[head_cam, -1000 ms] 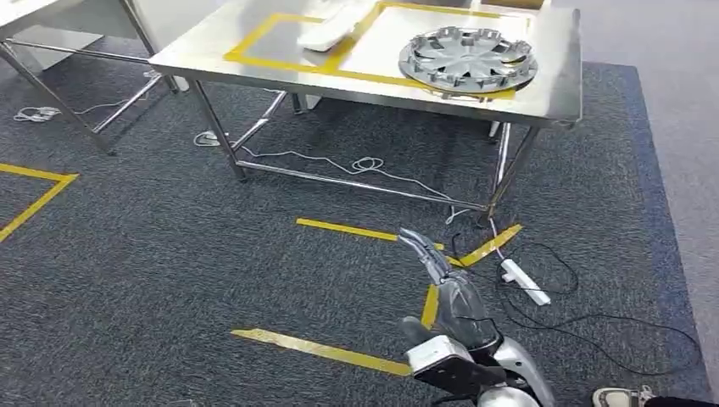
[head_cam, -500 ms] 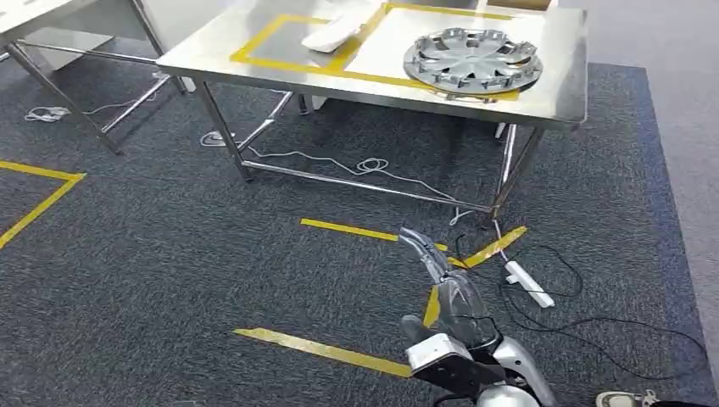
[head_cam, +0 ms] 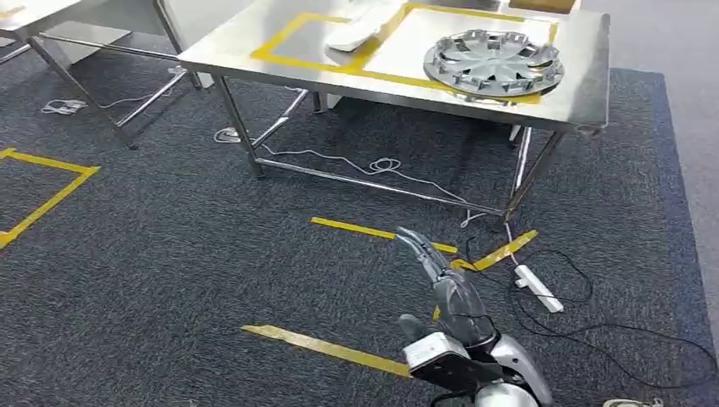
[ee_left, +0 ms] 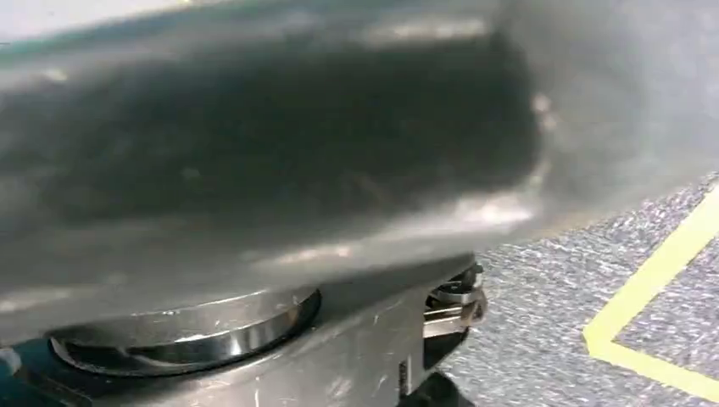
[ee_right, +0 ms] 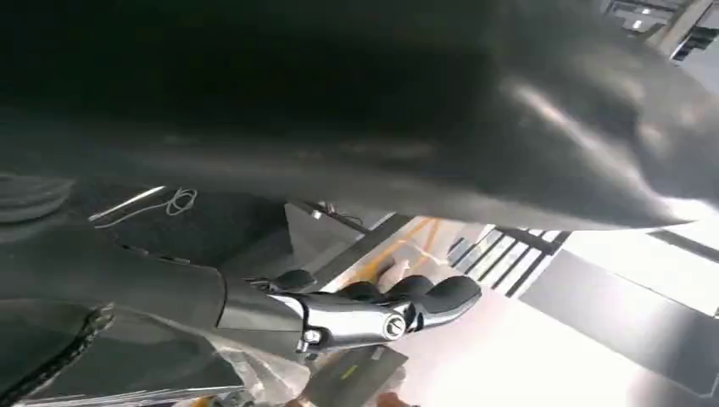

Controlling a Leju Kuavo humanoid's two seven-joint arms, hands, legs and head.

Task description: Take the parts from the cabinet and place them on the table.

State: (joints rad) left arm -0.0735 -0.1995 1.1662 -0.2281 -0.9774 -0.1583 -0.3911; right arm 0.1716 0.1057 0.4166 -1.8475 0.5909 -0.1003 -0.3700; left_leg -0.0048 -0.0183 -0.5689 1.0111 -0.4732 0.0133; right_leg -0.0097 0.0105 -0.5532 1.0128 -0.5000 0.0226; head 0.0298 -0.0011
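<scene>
While the right hand (head_cam: 437,275) hangs empty with fingers extended, a hubcap (head_cam: 493,63) rests on the table (head_cam: 585,93) beside a white part (head_cam: 354,32); the left hand's state cannot be told.

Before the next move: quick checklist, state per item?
1. Right hand free: ok, the head view shows its fingers stretched forward over the carpet with nothing in them.
2. Left hand state: cannot tell, the left wrist view is blurred metal up close.
3. Wheel cover delivered: ok, it lies flat on the steel table, overlapping the yellow tape outline.
4. White part delivered: ok, it rests on the table on the tape line between the two outlines.
5. Floor path: not ok, a power strip and loose cables lie on the carpet near the table leg.
6. Cabinet location: cannot tell.
</scene>
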